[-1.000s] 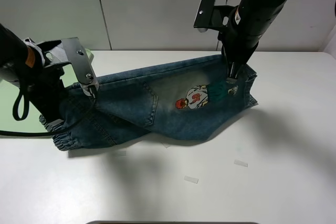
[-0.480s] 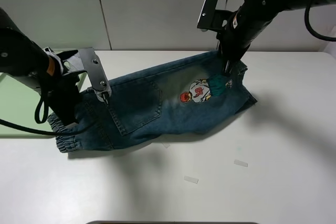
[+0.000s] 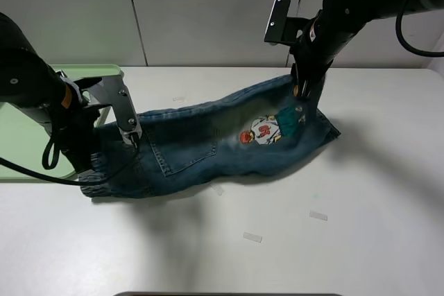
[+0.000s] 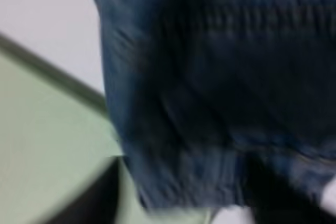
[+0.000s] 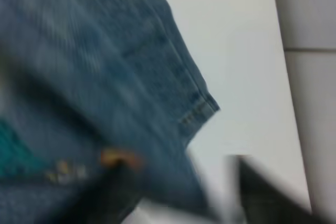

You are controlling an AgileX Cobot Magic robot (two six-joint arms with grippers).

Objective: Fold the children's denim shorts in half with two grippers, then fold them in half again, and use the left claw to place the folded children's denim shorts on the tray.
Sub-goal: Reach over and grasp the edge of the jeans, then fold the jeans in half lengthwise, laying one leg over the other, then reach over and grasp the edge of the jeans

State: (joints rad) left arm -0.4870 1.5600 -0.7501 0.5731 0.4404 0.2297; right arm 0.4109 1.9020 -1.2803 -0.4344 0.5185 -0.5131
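Here, children's denim shorts (image 3: pixel 208 145) beside pale-green tray (image 3: pixel 100 71)

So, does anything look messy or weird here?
Yes. The denim shorts lie slanted and rumpled across the table, with edges that do not line up. A few small pale scraps also lie loose on the table in front of them.

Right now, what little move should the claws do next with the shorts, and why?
The denim shorts lie doubled over, cartoon patch up, with the left claw and right claw at their far edge, so the first fold looks done. Probably both should lift straight up, clear of the denim, to set up the second fold.
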